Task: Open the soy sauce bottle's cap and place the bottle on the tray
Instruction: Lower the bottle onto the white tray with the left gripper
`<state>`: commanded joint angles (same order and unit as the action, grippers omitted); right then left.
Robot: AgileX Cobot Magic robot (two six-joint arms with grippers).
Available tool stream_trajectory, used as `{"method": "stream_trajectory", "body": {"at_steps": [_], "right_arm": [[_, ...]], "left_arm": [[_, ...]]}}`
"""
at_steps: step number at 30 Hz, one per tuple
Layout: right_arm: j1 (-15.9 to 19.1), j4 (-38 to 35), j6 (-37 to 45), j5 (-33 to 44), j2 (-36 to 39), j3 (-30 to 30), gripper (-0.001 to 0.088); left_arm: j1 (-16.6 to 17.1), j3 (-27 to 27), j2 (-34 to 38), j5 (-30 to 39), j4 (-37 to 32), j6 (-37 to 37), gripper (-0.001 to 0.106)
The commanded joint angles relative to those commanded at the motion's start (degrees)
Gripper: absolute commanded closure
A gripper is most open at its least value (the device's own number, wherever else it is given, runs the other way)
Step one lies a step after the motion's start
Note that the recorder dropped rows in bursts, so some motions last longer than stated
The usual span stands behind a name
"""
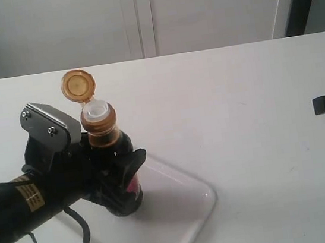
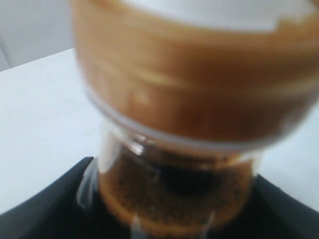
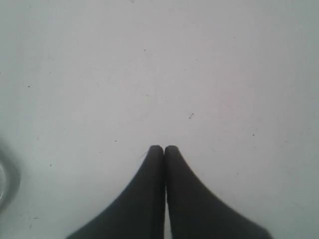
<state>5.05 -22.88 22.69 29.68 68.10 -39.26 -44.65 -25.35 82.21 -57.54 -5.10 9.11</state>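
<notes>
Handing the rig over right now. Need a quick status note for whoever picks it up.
Left gripper: shut on the soy sauce bottle, which is upright over the tray; cannot tell if its base is down.
Right gripper: shut, empty, over bare table.
Done: cap flipped open, white spout exposed.
Left: confirm the bottle rests on the tray, release, back away.

Glossy translucent plastic cap, smooth glossy white tray, matt table.
</notes>
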Motion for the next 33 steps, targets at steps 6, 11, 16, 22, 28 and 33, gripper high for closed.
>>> {"method": "stream_trajectory", "body": {"at_steps": [6,11,16,22,28,33], "right_arm": [[0.0,0.0,0.1,0.0,0.0,0.0,0.0868],[0.0,-0.1,0.1,0.0,0.0,0.0,0.0868],[0.0,-0.1,0.1,0.0,0.0,0.0,0.0868],[0.0,-0.5,0.2,0.0,0.0,0.0,0.0868],[0.0,-0.5,0.2,0.0,0.0,0.0,0.0868],[0.0,-0.6,0.2,0.0,0.0,0.0,0.0868]], "left_arm": [[0.0,0.0,1.4,-0.9,0.4,0.5,0.105],[0.0,0.0,1.4,1.0,1.8,1.6,0.105],[0.0,0.0,1.9,1.9,2.1,2.4,0.105],[0.0,0.0,1.9,2.3,2.1,2.6,0.078],[0.0,0.0,1.9,3.9,2.1,2.6,0.030],[0.0,0.0,1.9,5.8,2.1,2.5,0.005]]}}
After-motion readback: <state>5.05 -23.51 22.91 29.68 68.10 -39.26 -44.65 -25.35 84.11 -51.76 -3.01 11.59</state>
